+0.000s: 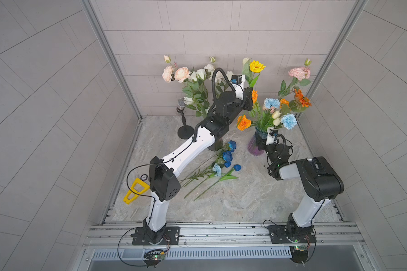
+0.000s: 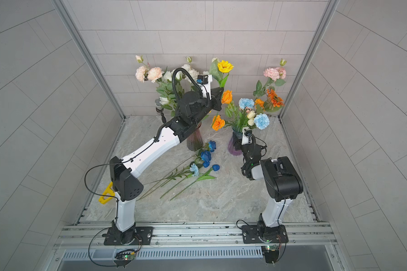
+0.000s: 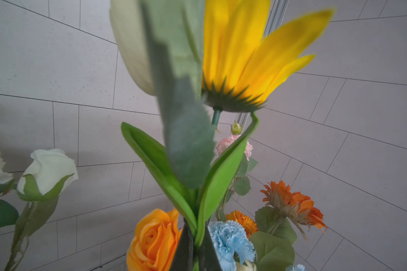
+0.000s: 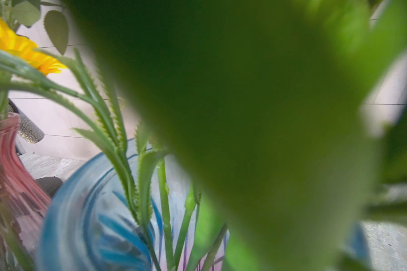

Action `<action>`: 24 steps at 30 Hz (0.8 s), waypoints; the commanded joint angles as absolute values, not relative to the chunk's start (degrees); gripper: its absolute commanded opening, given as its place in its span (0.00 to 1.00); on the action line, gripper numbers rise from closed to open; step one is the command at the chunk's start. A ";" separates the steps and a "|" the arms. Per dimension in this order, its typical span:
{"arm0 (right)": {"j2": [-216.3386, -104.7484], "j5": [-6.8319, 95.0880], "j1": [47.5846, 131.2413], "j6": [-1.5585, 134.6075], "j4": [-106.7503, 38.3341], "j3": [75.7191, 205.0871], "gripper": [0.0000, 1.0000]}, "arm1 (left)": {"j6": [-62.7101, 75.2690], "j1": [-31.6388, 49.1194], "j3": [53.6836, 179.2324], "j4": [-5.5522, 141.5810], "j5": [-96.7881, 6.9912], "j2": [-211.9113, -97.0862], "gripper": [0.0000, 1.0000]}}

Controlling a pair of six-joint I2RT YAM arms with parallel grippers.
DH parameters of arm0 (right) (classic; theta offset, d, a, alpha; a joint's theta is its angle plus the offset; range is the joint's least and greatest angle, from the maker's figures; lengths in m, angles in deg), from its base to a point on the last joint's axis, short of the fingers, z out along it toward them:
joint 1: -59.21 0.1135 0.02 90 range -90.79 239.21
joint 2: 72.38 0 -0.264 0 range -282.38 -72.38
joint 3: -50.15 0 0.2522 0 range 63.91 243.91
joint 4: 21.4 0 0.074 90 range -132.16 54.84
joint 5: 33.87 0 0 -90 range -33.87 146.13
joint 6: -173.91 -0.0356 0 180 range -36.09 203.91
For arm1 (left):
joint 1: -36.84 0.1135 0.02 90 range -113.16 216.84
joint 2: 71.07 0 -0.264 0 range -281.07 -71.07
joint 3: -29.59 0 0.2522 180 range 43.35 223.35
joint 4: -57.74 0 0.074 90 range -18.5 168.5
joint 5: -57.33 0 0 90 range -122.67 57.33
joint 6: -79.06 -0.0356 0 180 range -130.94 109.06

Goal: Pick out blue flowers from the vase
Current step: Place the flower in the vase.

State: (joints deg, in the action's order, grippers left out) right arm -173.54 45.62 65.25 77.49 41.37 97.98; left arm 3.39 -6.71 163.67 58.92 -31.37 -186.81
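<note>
Blue flowers lie mid-frame on table; two pale blue carnations stand upright in vase, lower right of left gripper, clamped on green-leaved stem. Right gripper nearer, at vase; aperture indeterminate.

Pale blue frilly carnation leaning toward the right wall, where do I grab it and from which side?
Probably best: grip the pale blue frilly carnation by its green stem just under the head, coming from the open right side. The head leans out beyond the rim of the blue and purple glass vase, while cream tulip buds crowd its inner side.
</note>
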 commanded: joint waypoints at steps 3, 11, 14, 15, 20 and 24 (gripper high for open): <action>-173.89 45.38 66.50 77.54 45.79 99.31 0.65 | 2.65 -8.05 170.64 45.40 -32.57 -191.39 0.00; -173.60 45.33 66.86 77.83 45.79 99.28 0.65 | -3.31 -9.68 180.40 46.24 -30.86 -196.72 0.00; -173.61 45.40 66.86 77.86 45.79 99.35 0.65 | -8.58 -10.26 180.40 47.88 -29.87 -195.44 0.00; -173.65 45.36 66.86 77.79 45.79 99.38 0.65 | -10.03 -10.27 179.92 48.53 -29.37 -194.78 0.00; -173.54 45.32 66.86 77.92 45.79 99.33 0.65 | -15.95 -10.18 170.97 46.74 -26.87 -187.86 0.00; -173.61 45.34 66.86 77.91 45.79 99.30 0.65 | -16.92 -10.19 171.21 47.12 -27.42 -187.02 0.00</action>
State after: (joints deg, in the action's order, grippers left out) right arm -173.87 46.04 66.30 77.93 41.83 98.06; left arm -13.38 -10.05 170.72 49.37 -28.02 -190.22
